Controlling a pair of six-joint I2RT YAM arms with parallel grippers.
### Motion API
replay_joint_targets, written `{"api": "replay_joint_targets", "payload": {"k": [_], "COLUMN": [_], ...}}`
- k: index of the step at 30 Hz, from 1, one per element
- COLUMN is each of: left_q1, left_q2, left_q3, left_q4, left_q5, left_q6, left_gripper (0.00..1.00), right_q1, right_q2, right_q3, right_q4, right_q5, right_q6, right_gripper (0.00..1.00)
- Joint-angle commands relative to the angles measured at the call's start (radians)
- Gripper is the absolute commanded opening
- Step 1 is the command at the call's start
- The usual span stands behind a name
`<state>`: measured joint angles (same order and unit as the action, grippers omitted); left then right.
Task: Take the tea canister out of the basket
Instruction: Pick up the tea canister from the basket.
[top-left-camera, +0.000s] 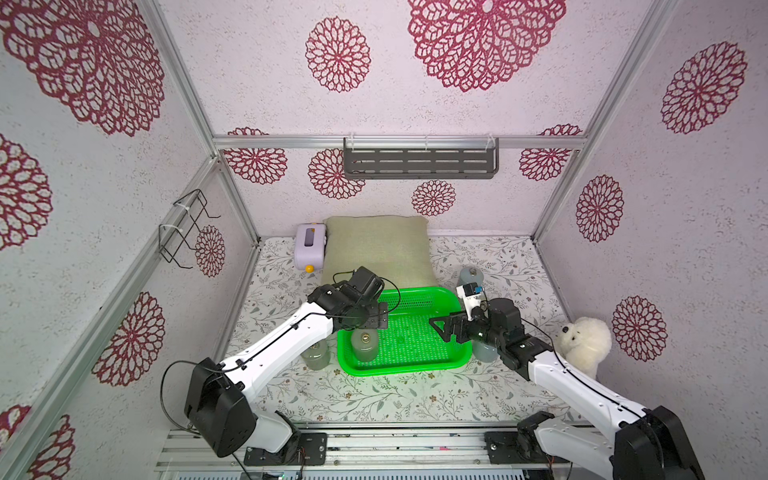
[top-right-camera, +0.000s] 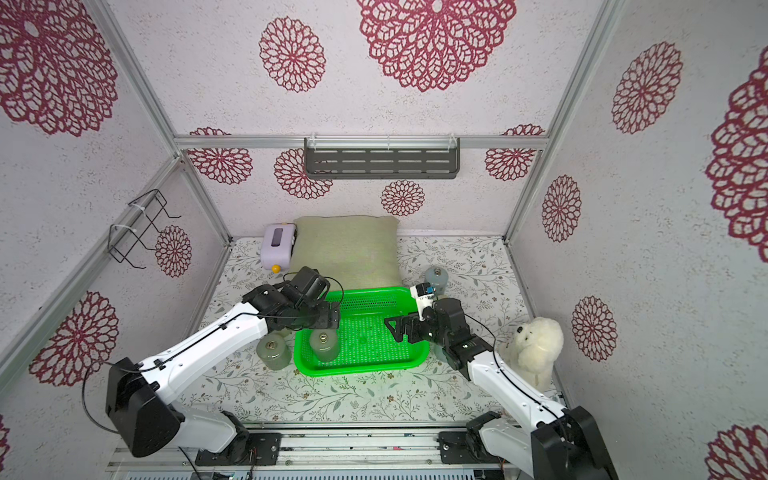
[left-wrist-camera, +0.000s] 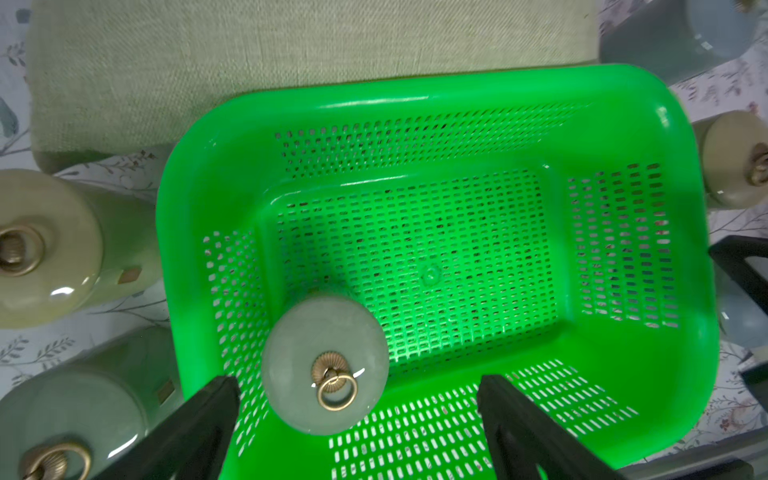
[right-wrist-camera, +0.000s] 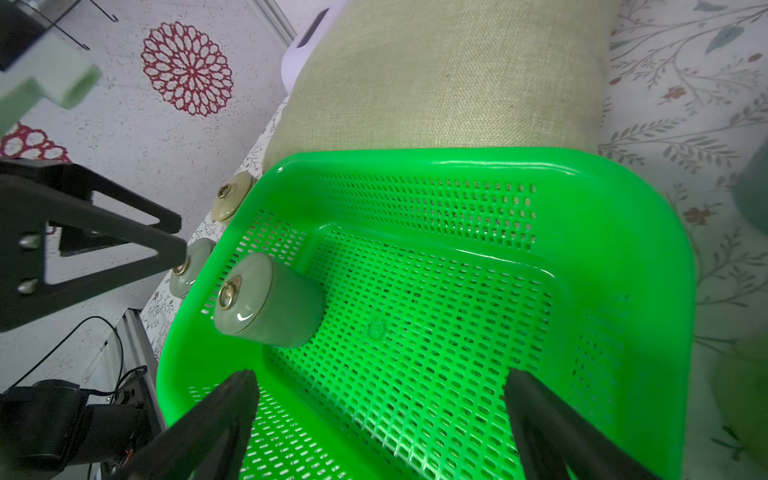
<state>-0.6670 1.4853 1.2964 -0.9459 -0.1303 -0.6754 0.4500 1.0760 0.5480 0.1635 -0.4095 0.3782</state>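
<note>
Left pincer (left-wrist-camera: 357, 381) hovers released over the tea canister (left-wrist-camera: 324, 361) cornered in the basket (left-wrist-camera: 457, 89); next it should descend and clench.

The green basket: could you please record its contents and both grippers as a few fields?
basket: on the table, in front of the pillow
tea canister: upright inside the basket, lid on, near one corner
left gripper: open, above the canister, not gripping
right gripper: open, over the basket, empty
task: canister not yet out
</note>
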Motion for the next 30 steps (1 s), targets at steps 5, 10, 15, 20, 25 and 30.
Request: {"api": "replay_joint_targets", "payload": {"k": [5, 10, 15, 20, 25, 30], "left_q1": [0.025, 0.03, 0.03, 0.03, 0.03, 0.046], "left_q2": [0.118, 0.166, 0.206, 0.234, 0.27, 0.304], "left_q3": [0.099, 0.13, 0.145, 0.135, 0.123, 0.111], "left_q4": [-0.229, -0.262, -0.284, -0.275, -0.257, -0.238], "left_q5": [0.047, 0.107, 0.124, 0.144, 0.153, 0.159], "left_q6": [0.031, 0.028, 0.026, 0.027, 0.034, 0.046], "left_gripper": [0.97, 0.97, 0.97, 0.97, 0.97, 0.97], "right_q1": [0.02, 0.027, 0.032, 0.047, 0.058, 0.065], "right_q2": [-0.084, -0.105, -0.076, -0.061, -0.064, -0.054], "right_q3": [-0.028, -0.043, -0.037, -0.034, -0.033, -0.031], "right_q4": [0.151, 0.158, 0.165, 0.173, 0.174, 0.179], "right_q5": [-0.091, -0.102, -0.148, -0.178, -0.181, -0.19], "right_q6": [0.029, 0.04, 0.05, 0.047, 0.044, 0.042], "right_gripper": [0.99, 0.99, 0.99, 0.99, 0.99, 0.99]}}
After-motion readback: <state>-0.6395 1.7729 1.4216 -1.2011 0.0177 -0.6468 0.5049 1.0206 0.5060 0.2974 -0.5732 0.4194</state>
